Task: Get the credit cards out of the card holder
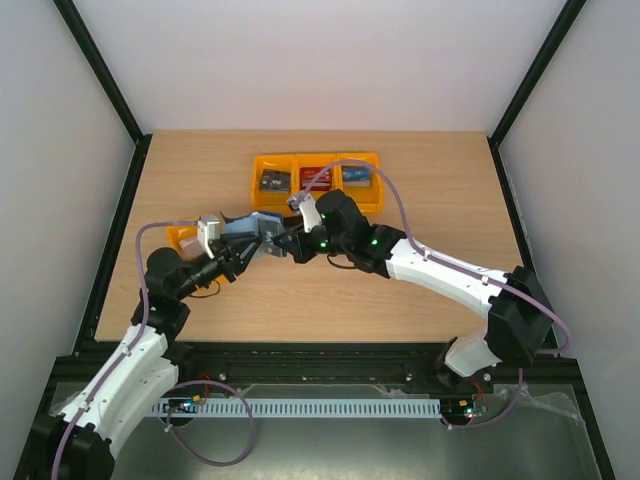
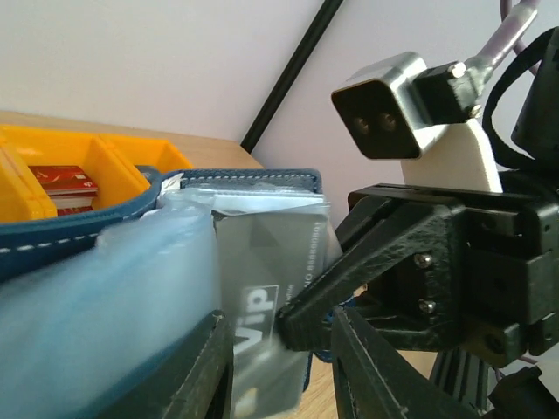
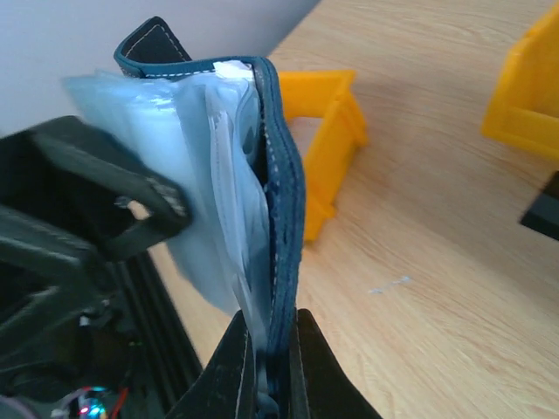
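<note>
Right hand (image 3: pixel 266 353) clamps card holder (image 3: pixel 285 209) edge

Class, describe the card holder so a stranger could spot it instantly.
Find the row of orange bins on the wooden table. Just in front, the right gripper pinches the card holder: dark navy, white-stitched, with pale clear sleeves, not orange.

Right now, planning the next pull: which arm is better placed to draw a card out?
Left, likely: the left gripper straddles the grey card, while the right gripper is clamped on the card holder.
</note>
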Robot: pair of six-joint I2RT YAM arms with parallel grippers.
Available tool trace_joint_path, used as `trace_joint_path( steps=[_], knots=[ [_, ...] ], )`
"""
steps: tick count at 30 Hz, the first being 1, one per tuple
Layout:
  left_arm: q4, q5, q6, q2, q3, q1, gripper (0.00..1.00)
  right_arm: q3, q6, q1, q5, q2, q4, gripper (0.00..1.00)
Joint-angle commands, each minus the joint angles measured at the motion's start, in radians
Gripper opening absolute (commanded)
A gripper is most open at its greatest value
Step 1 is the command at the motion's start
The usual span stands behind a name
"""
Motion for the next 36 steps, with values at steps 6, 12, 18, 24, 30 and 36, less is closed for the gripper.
trace_joint_path(
  steps=[6, 12, 18, 24, 30, 36],
  knots=[
    [-0.074, -0.019, 0.028, -0.033, 0.003, 0.028, 0.28, -0.057, -0.051, 0.004, -0.252, -0.088, 0.159, 0.02],
    [0.028, 0.131, -0.016, -0.045, -0.009, 0.041, 0.31, -0.119, -0.075, 0.004, -0.417, -0.154, 0.242, 0.02],
    [0.067, 0.273, -0.031, -0.041, -0.005, 0.033, 0.28, -0.134, -0.084, 0.004, -0.452, -0.167, 0.319, 0.02],
    [0.113, 0.384, -0.05, -0.039, -0.002, 0.021, 0.14, -0.119, -0.081, 0.003, -0.409, -0.124, 0.394, 0.02],
    [0.132, 0.459, -0.047, -0.058, 0.015, 0.021, 0.02, -0.146, -0.049, -0.025, -0.425, -0.109, 0.445, 0.02],
    [0.175, 0.427, -0.105, -0.071, -0.001, 0.032, 0.02, -0.213, -0.024, -0.061, -0.459, -0.155, 0.475, 0.28]
  ],
)
